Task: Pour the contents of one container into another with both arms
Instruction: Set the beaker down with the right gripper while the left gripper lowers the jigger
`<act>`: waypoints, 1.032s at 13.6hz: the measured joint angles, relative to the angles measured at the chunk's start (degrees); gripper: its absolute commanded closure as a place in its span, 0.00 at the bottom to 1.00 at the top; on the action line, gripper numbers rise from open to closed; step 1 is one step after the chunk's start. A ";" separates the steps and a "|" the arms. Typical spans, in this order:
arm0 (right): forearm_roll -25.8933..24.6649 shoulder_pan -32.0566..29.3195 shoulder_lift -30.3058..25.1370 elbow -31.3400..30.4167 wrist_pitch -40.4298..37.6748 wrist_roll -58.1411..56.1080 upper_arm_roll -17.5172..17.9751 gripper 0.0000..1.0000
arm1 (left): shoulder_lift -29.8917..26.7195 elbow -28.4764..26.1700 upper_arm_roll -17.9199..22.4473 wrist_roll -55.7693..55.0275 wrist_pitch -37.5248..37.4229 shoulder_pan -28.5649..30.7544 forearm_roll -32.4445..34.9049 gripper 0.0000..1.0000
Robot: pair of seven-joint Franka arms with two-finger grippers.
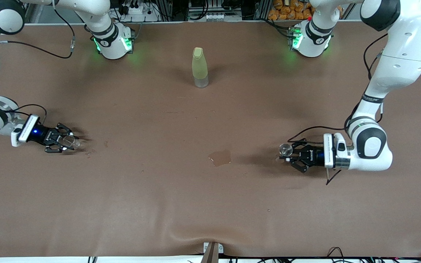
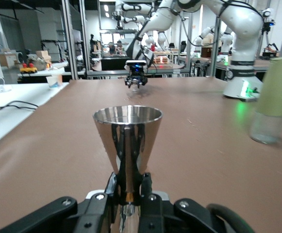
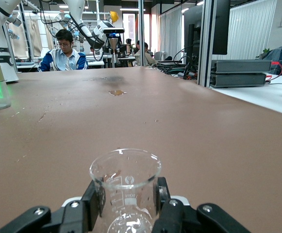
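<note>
Two vessels, well apart: left hand (image 1: 287, 155) clenched on a steel cup (image 2: 127, 141), right hand (image 1: 66, 142) on a glass flask (image 3: 125, 187), only the flask low over the surface (image 1: 210, 204). We judge they should move apart, kept upright as the flask is set down and let go; a puddle (image 1: 220, 157) urges care.

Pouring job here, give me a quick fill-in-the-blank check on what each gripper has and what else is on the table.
1. The left gripper is shut on a shiny ____ jigger.
2. The right gripper is shut on a clear ____ beaker.
3. A small ____ of liquid lies on the brown table.
4. The bottle stands ____ from the front camera than that liquid.

Missing words: metal; glass; puddle; farther
</note>
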 measured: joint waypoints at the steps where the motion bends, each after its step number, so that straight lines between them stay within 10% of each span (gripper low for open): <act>1: -0.03 0.01 0.60 0.30 -0.03 -0.02 0.14 0.62 | -0.69 -1.43 0.03 0.55 -1.43 1.85 1.63 1.00; 14: -0.22 0.17 1.21 1.98 -1.78 0.06 0.67 0.00 | -0.51 -9.23 0.11 11.39 -7.58 19.61 14.76 1.00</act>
